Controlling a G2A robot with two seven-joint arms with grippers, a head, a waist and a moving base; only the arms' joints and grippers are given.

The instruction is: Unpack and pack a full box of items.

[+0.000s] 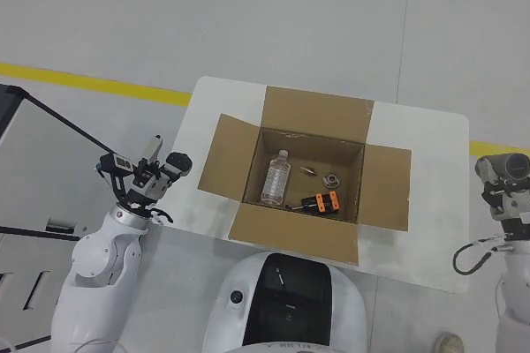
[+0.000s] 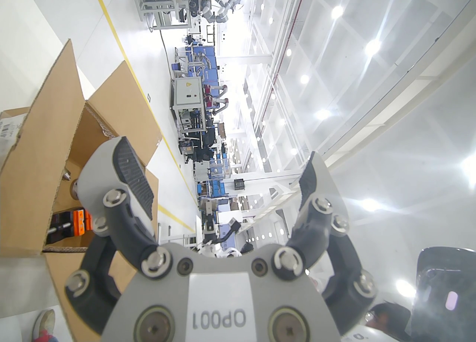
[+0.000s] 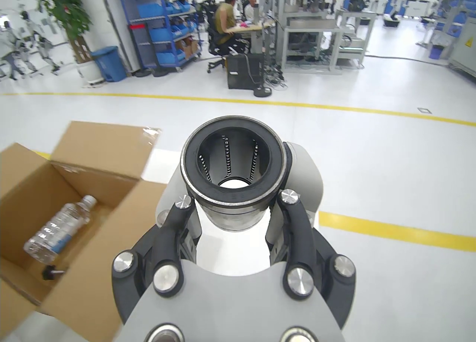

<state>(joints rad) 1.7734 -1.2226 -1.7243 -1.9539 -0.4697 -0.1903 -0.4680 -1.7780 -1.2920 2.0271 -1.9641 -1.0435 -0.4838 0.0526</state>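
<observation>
Box [image 1: 314,146] sits open on the table [image 1: 437,221], bottle [image 1: 276,176] lying inside | my right gripper [image 3: 232,180] clamps a metal sleeve [image 3: 230,209] beyond the table's right edge | my left gripper [image 2: 219,168] hangs spread and empty | risk, I judge: smooth sleeve slips out, or snags a raised flap [image 1: 316,110].

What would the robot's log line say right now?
left gripper: open, empty | right gripper: shut on bearing | box: open, bottle inside
</observation>
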